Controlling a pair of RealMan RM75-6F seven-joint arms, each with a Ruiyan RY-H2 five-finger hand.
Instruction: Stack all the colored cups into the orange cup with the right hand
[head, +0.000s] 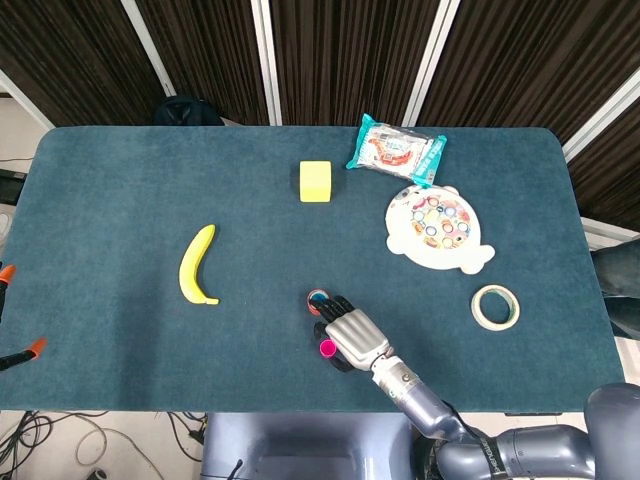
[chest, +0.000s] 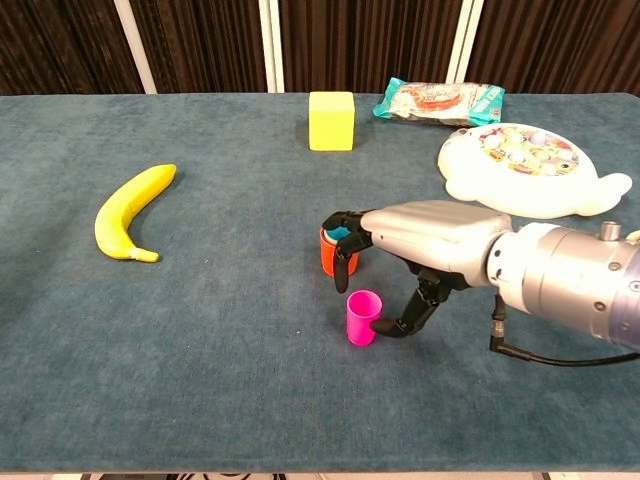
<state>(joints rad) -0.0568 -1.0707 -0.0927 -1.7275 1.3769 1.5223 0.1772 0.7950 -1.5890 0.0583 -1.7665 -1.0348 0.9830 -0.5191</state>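
The right robot hand (chest: 400, 255) is spread open above the counter (chest: 200, 340) and grips nothing: its thumb touches the pink cup (chest: 363, 317), and its fingers (chest: 340, 262) hang over the orange cup (chest: 327, 255), which has a blue cup inside it.

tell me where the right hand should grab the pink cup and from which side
Grip the pink cup around its side wall just under the rim, coming from its right, where the right hand already has its thumb near it. The cup stands upright and open, apart from the orange cup.
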